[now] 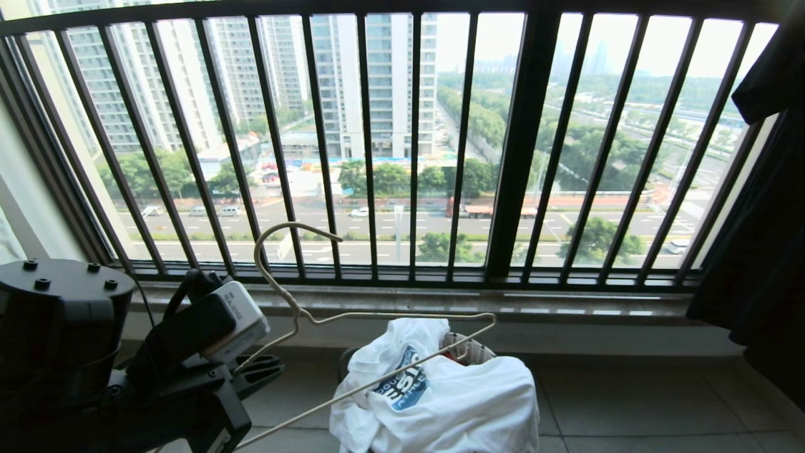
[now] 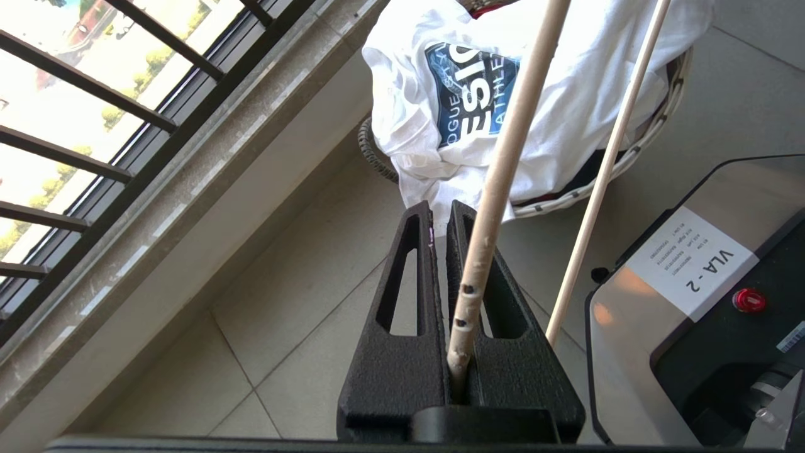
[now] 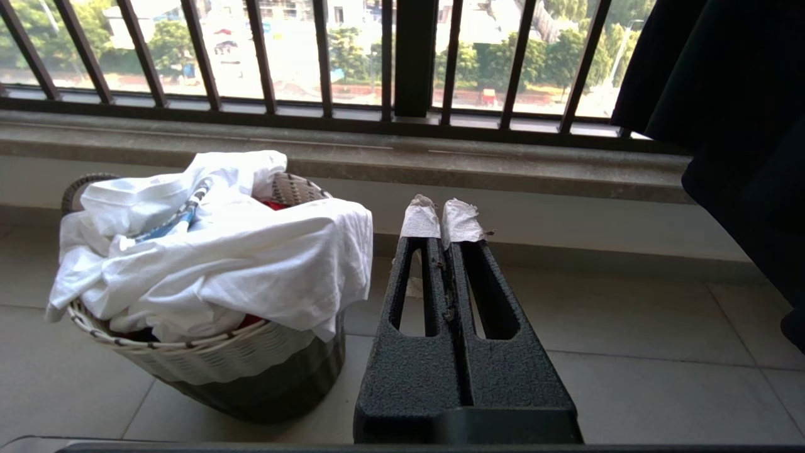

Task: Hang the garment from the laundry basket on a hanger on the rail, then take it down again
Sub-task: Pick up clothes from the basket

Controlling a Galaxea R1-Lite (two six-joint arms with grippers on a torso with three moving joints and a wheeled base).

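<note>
My left gripper [image 1: 264,368] sits low at the left, shut on a corner of the thin cream wire hanger [image 1: 402,313]. The wire [image 2: 503,157] runs out from deep between the black fingers [image 2: 415,264]. The hanger reaches over the laundry basket [image 1: 468,349], hook pointing up towards the railing. The garment [image 1: 453,396], a white T-shirt with a blue logo, lies bunched on top of the basket [image 3: 214,358] and spills over its rim. My right gripper [image 3: 440,220] hovers beside the basket, shut with nothing in it; it is outside the head view. The rail is out of view.
A black railing of vertical bars [image 1: 522,145] stands over a stone sill [image 1: 440,299] behind the basket. Dark cloth [image 1: 755,251] hangs at the right. My base with a white label [image 2: 692,270] is close beside the basket. Tiled floor [image 1: 629,402] stretches to the right.
</note>
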